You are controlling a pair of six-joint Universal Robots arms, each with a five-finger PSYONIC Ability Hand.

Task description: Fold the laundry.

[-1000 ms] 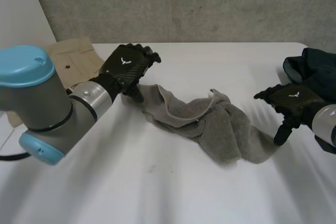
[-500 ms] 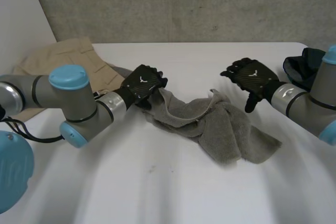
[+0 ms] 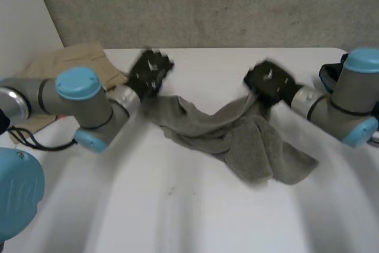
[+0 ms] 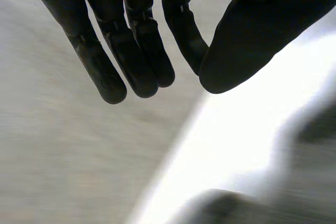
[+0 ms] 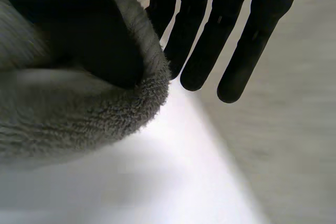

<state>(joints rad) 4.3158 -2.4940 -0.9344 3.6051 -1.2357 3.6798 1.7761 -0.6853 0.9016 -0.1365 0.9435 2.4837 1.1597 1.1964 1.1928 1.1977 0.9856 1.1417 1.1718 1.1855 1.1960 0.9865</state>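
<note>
Your right hand (image 3: 267, 81) pinches the towel (image 3: 249, 146) at its 1 o'clock edge, thumb against fingers (image 5: 197, 51), likely to spread it; your left hand (image 3: 149, 72), at 10 o'clock, hangs released.

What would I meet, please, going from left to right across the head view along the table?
Beige fabric garment → black left hand → sagging middle of the crumpled grey terry towel → black right hand → dark navy garment at the table's right edge.
</note>
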